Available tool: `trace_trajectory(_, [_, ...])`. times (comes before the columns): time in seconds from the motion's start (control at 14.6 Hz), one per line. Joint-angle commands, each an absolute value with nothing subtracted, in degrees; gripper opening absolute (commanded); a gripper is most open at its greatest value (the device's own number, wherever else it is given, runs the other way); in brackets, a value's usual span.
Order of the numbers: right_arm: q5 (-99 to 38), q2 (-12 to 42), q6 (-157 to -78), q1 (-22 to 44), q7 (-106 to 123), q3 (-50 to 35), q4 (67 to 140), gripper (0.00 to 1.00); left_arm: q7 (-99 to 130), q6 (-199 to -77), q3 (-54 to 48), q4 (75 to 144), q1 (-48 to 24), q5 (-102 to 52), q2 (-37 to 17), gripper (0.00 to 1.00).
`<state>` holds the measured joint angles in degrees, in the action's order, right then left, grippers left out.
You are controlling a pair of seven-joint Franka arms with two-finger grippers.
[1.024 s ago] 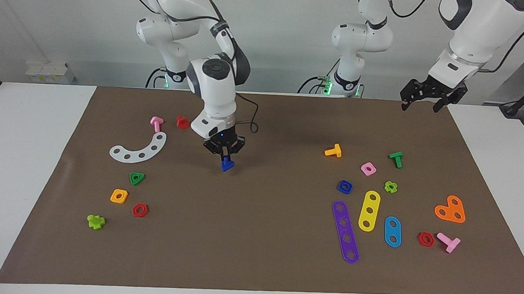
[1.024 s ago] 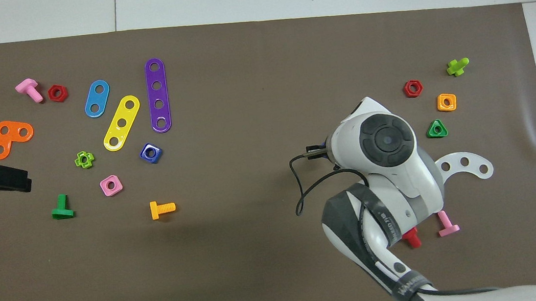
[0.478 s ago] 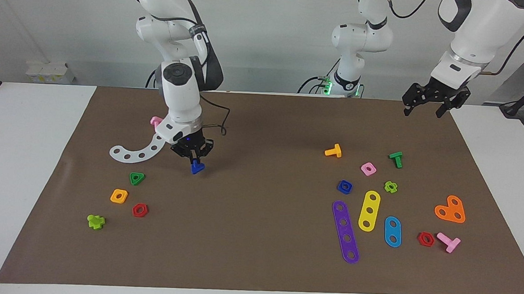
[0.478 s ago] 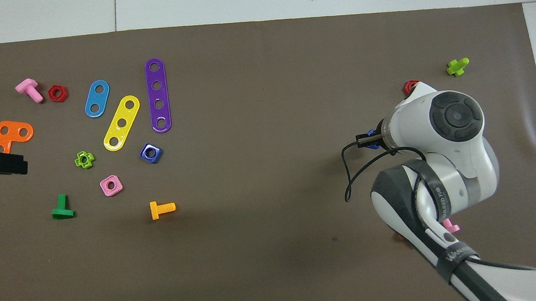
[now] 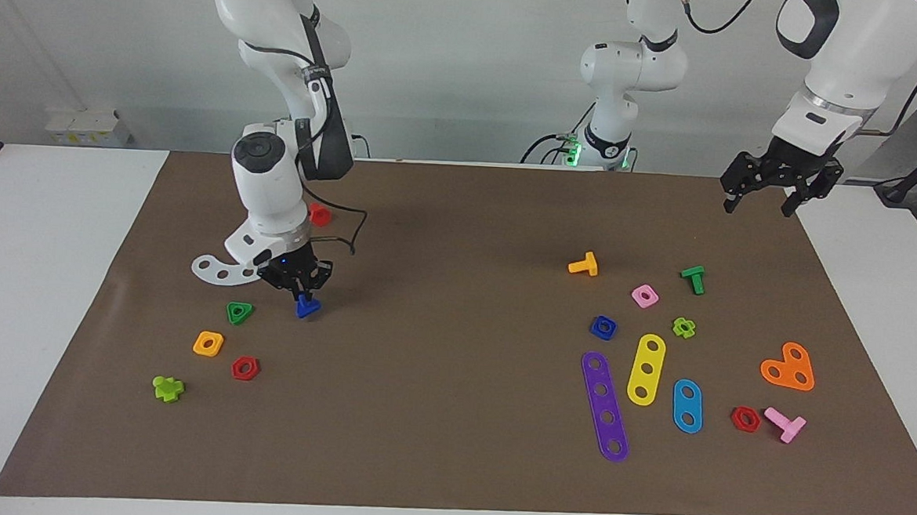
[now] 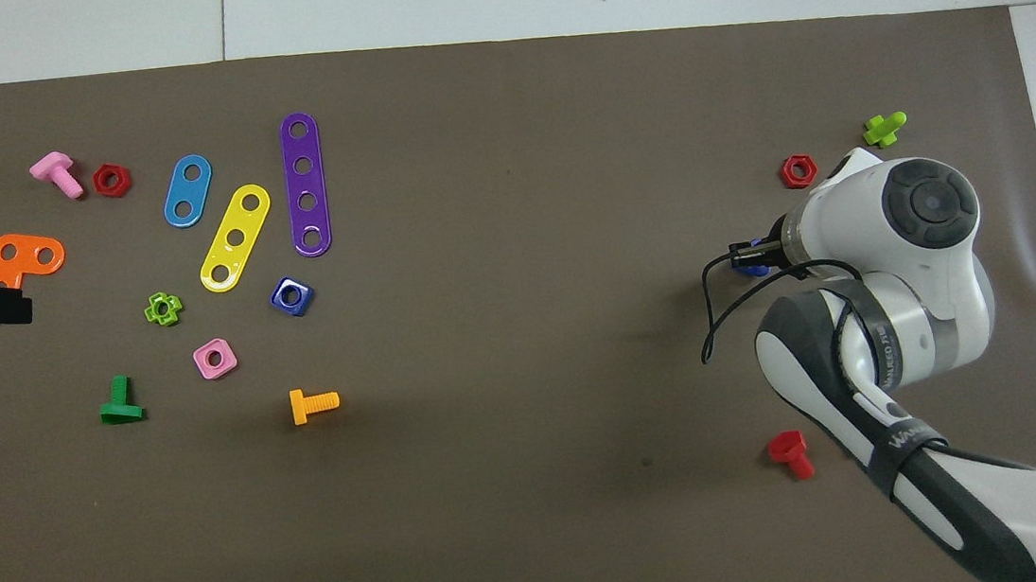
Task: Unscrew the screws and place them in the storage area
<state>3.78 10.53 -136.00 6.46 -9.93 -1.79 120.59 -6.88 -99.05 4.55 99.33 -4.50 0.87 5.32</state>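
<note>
Toward the right arm's end of the bench: right gripper [image 5: 303,295] pinches the blue bolt [image 5: 307,306] low beside the green nut [image 5: 240,312].
Lower fully, then release clear of that nut; left gripper [image 5: 774,186] waits, fingers spread.

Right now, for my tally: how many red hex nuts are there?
2. Red nut beside the orange nut, right arm's end; red nut beside the pink bolt, left arm's end.

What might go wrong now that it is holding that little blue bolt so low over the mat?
The right pincer grips the blue bolt only by its stub, so it could slip or tip on release. The green triangular nut lies close beside it and could get knocked. The left pincer waits, raised over the mat's corner.
</note>
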Motion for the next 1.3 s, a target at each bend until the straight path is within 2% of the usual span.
trace_trajectory(0.0, [4.48, 11.07, -137.20, 4.75, -9.49, -2.55, 121.11, 0.00, -7.56, -99.40, 4.22, 100.90, -4.22, 1.93, 6.68, 1.00])
trace_trajectory(0.2, [4.48, 11.43, -138.42, 4.75, -9.40, -2.46, 122.08, 0.00, -7.56, -99.40, 4.22, 100.90, -4.04, 1.93, 6.68, 1.00])
trace_trajectory(0.27, [4.48, 11.43, -138.25, 4.83, -9.49, -2.55, 121.99, 0.30, -7.56, -99.32, 4.22, 100.90, -4.04, 1.93, 6.68, 1.00])
trace_trajectory(0.34, [4.48, 11.43, -138.16, 4.83, -9.93, -2.55, 121.82, 0.70, -7.56, -99.40, 4.22, 100.90, -4.04, 1.93, 6.68, 1.00])
trace_trajectory(0.41, [4.48, 11.08, -137.64, 4.83, -10.11, -2.55, 121.64, 0.84, -7.65, -99.40, 4.22, 100.90, -4.04, 1.93, 6.68, 1.00])
trace_trajectory(0.55, [4.48, 8.89, -136.24, 4.66, -10.19, -2.55, 121.46, 0.92, -7.56, -99.40, 4.22, 100.90, -4.04, 1.93, 6.68, 1.00])
trace_trajectory(0.96, [3.52, 1.07, -122.80, 4.31, -10.02, -2.02, 114.10, 0.98, -7.47, -96.61, 4.04, 100.72, -4.83, 1.93, 6.85, 1.00])
trace_trajectory(1.23, [3.34, 0.53, -109.90, 3.60, -10.02, -2.20, 102.42, 0.99, -7.29, -96.24, 3.96, 100.72, -4.83, 2.02, 6.86, 1.00])
